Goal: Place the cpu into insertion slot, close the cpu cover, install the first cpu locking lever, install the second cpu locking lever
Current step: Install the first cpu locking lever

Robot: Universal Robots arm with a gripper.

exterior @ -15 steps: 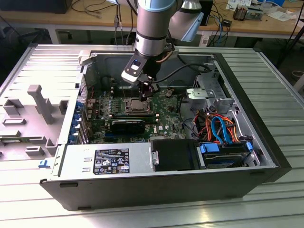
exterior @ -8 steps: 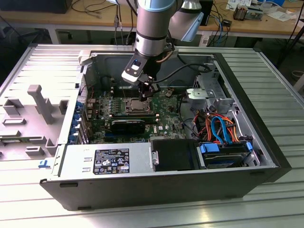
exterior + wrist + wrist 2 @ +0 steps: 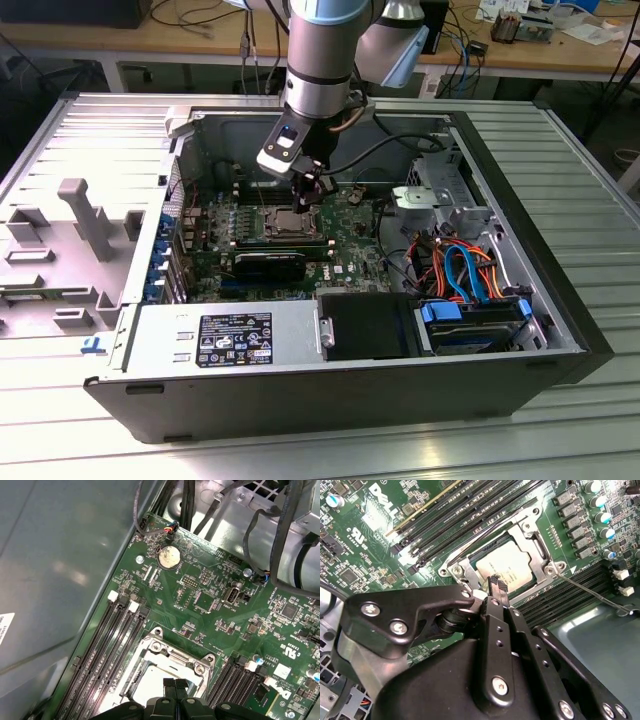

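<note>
the arm (image 3: 318, 60) reaches down from the top centre of the exterior view into an open computer case (image 3: 560, 300) that lies on its side on a ribbed metal table (image 3: 590, 160). its jaws are closed on each other with nothing between them; in the first wrist view the two dark fingertips (image 3: 169, 684) sit pressed side by side. they hang right over the edge of the insertion slot (image 3: 291, 222), just above the frame's centre on the green motherboard (image 3: 210, 600); whether they touch it cannot be told. the cpu (image 3: 512, 566) lies flat inside the slot, silvery top up. the cpu cover (image 3: 538, 550) lies down around it, framing the chip. a thin locking lever (image 3: 592, 589) runs out from the socket's corner. long black memory slots (image 3: 470, 510) flank the socket on both sides.
</note>
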